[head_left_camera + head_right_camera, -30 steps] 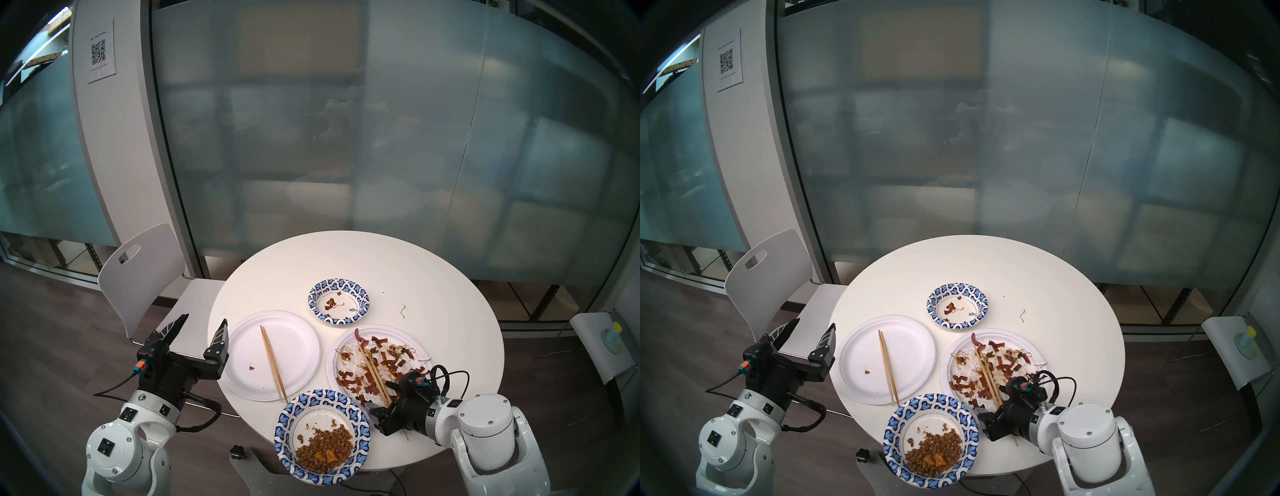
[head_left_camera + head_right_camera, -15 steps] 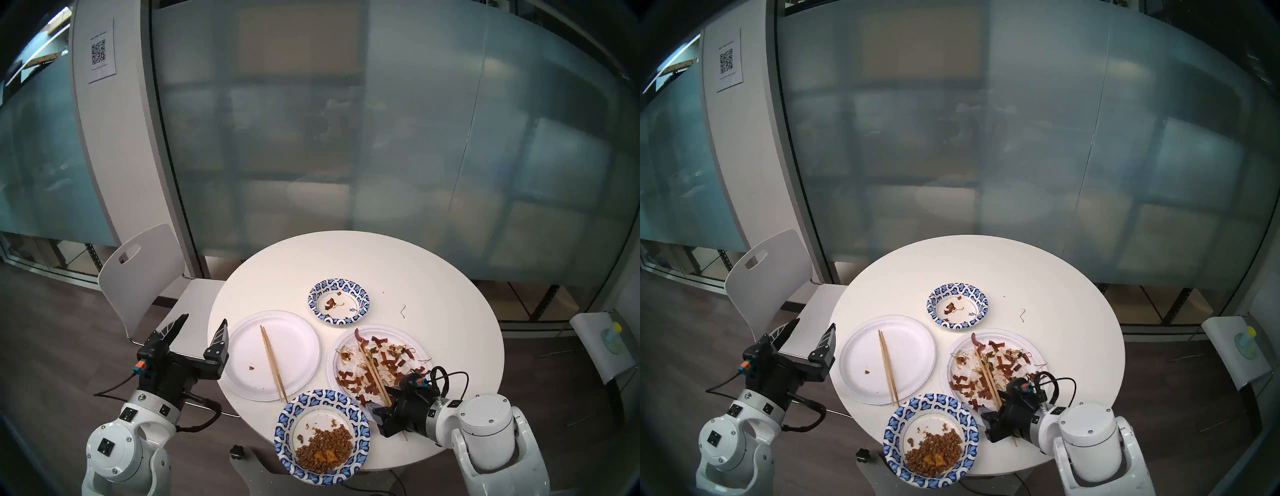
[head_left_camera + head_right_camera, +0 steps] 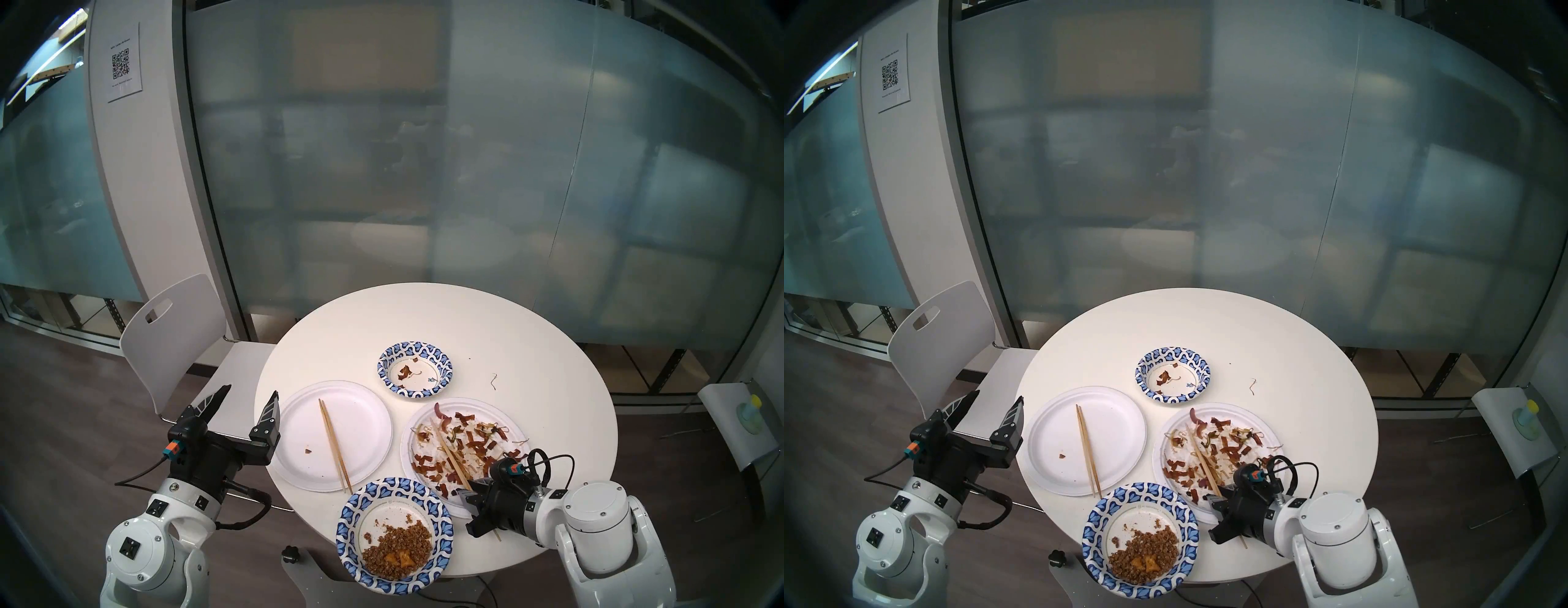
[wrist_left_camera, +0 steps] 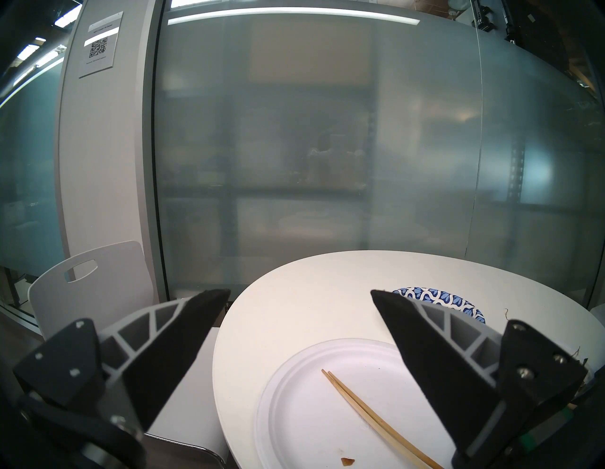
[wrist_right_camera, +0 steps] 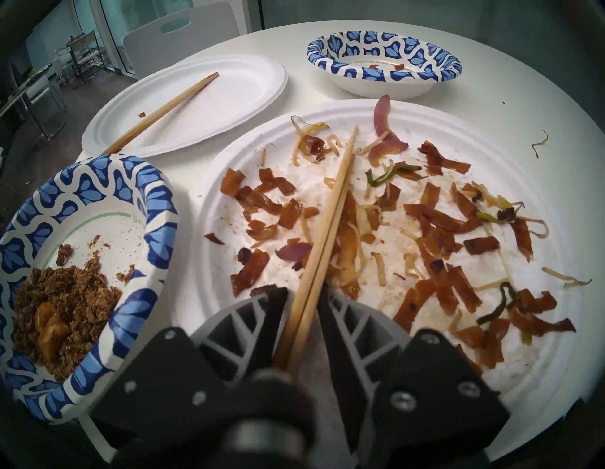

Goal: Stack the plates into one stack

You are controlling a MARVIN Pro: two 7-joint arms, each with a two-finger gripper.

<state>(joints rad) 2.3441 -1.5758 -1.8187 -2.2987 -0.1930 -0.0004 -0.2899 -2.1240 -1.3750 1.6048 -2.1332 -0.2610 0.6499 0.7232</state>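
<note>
Four plates lie apart on the round white table (image 3: 530,339). A plain white plate (image 3: 305,420) at the left carries a pair of chopsticks (image 3: 335,443). The right white plate (image 3: 407,446) is strewn with food scraps. One blue-patterned dish (image 3: 441,361) sits farther back, another (image 3: 352,509) with brown crumbs sits at the near edge. My right gripper (image 3: 469,490) (image 5: 302,290) rests on the right plate's near rim, shut on a second pair of chopsticks (image 5: 330,209). My left gripper (image 3: 250,392) (image 4: 299,291) hangs open beside the table's left edge, holding nothing.
A white chair (image 3: 178,335) stands left of the table, behind my left gripper. Frosted glass walls rise behind the table. Another seat (image 3: 738,429) with a small yellow-capped bottle is at the far right. A stray scrap (image 3: 493,381) lies on the table.
My right gripper's fingers have closed in on the chopsticks on the right plate, and their far tips have swung a little to the left. The left arm has not moved.
</note>
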